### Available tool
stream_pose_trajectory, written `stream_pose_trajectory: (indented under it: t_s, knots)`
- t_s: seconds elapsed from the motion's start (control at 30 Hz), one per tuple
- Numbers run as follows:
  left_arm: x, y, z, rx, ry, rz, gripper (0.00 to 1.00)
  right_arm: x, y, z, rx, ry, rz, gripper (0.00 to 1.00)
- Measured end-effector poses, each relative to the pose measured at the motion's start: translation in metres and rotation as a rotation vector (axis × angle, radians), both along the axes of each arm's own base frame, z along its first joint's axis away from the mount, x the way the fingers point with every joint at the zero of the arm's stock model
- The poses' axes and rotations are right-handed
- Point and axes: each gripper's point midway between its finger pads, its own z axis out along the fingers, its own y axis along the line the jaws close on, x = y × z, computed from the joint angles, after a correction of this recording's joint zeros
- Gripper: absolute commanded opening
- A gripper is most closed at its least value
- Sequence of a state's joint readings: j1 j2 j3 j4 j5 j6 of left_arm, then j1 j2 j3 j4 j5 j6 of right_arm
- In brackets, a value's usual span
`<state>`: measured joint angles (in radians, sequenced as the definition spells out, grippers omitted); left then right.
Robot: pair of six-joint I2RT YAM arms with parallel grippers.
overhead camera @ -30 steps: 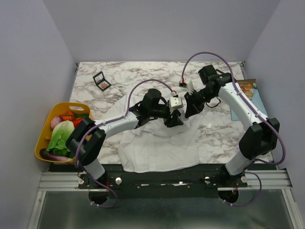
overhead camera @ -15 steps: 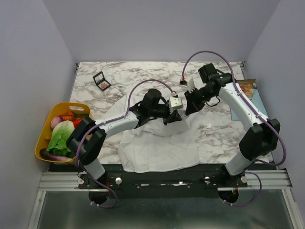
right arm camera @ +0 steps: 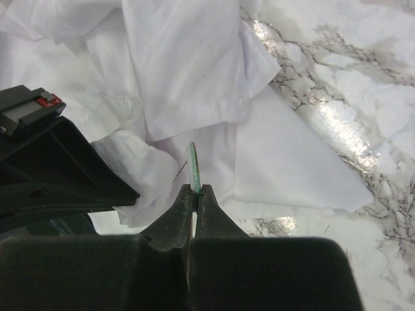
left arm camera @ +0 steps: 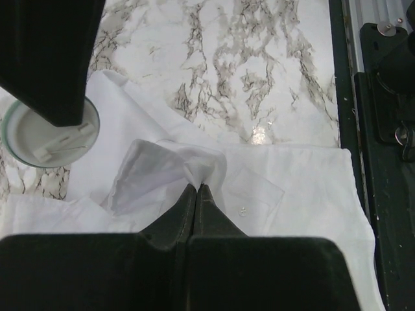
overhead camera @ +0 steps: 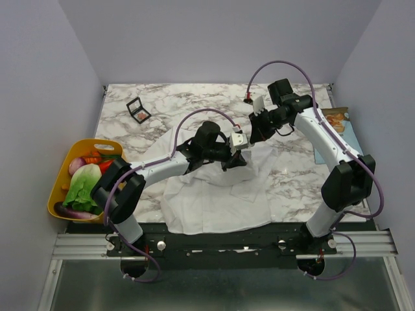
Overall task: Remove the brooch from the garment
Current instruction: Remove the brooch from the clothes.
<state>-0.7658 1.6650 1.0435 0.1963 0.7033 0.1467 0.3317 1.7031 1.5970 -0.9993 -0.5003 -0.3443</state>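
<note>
The garment (overhead camera: 214, 201), a big white shirt, lies crumpled across the near middle of the marble table. My left gripper (overhead camera: 237, 160) is shut on a raised fold of the garment (left arm camera: 292, 188), its tips (left arm camera: 196, 186) pinching the thin cloth into a peak. My right gripper (overhead camera: 254, 136) hovers just behind it, above the shirt's far edge. In the right wrist view this gripper (right arm camera: 196, 191) is shut on the brooch (right arm camera: 194, 165), seen edge-on as a thin green disc held above the garment (right arm camera: 188, 65), apart from the cloth.
A yellow basket (overhead camera: 58, 188) of vegetables sits at the table's left edge. A black makeup palette (overhead camera: 138, 109) lies at the back left. A printed card (overhead camera: 337, 126) lies at the right edge.
My left gripper has closed on a fold of the shirt. My right gripper has drawn back toward the far side with the brooch.
</note>
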Motion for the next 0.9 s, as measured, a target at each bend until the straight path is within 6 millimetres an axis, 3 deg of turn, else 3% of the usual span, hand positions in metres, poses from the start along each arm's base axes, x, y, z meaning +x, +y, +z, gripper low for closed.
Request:
stream_pose_trajectory:
  t_s: [0.13,0.27,0.43,0.53,0.63,0.73,0.9]
  knots:
    - [0.006,0.004,-0.002,0.009,0.001,0.023,0.15,0.008,-0.001,0.003,-0.007,-0.033,-0.015,0.00]
    - [0.034,0.021,-0.002,0.017,-0.006,0.114,0.35,0.011,-0.006,0.004,-0.008,-0.040,-0.027,0.00]
    - [0.076,0.055,0.001,0.016,-0.006,0.255,0.48,0.003,-0.018,0.008,-0.006,-0.053,-0.038,0.01]
    - [0.087,0.070,0.012,0.009,-0.031,0.292,0.53,-0.007,-0.021,0.022,0.015,-0.082,-0.020,0.00]
    - [0.080,0.070,0.031,-0.007,-0.061,0.252,0.63,-0.018,-0.017,0.041,0.067,-0.126,0.029,0.01]
    - [0.066,0.064,0.061,-0.032,-0.109,0.168,0.64,-0.037,-0.009,0.055,0.130,-0.122,0.114,0.01]
    - [0.046,0.058,0.113,-0.044,-0.189,0.032,0.66,-0.068,0.000,0.061,0.214,-0.055,0.239,0.01]
